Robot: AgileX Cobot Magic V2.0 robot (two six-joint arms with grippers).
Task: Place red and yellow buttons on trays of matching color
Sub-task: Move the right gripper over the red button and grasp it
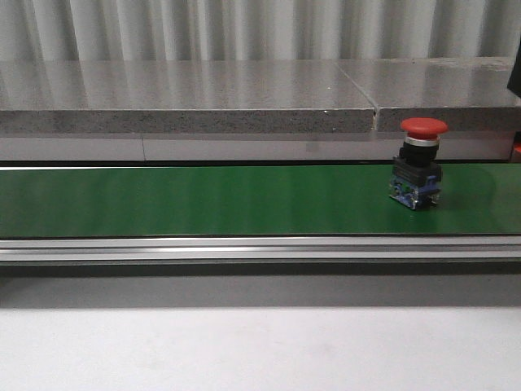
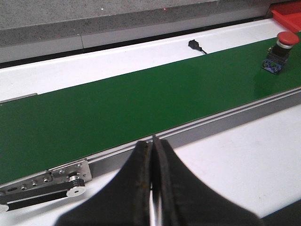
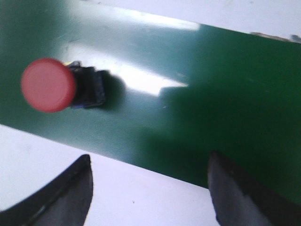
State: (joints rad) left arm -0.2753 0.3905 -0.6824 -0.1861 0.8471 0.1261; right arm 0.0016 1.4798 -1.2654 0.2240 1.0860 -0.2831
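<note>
Red button (image 1: 422, 161): stands upright on the green conveyor belt (image 1: 203, 199), toward the robot's right end, red mushroom cap on top and dark body with a bluish base below. It rests on the belt and nothing grips it.

Right claw (image 3: 149, 181): fingers spread wide, empty, hanging above the near edge of the belt. The red button sits off to one side of the gap, not between the fingers. My reading is that the wide spread is there to take the cap or body once the claw lines up over it.

Left claw (image 2: 153, 183): fingers pressed together, holding nothing, low over the white tabletop (image 2: 244, 155) just beside the belt's metal rail. It is well apart from the red button, so it seems parked while the right arm takes this one.

Red tray (image 2: 288, 16): only a corner shows in the left wrist view, beyond the belt near the button. Its contents cannot be seen.

Yellow tray and yellow button: not in any view.

Progress: sorting of this button is not yet done; a grasp comes first.
</note>
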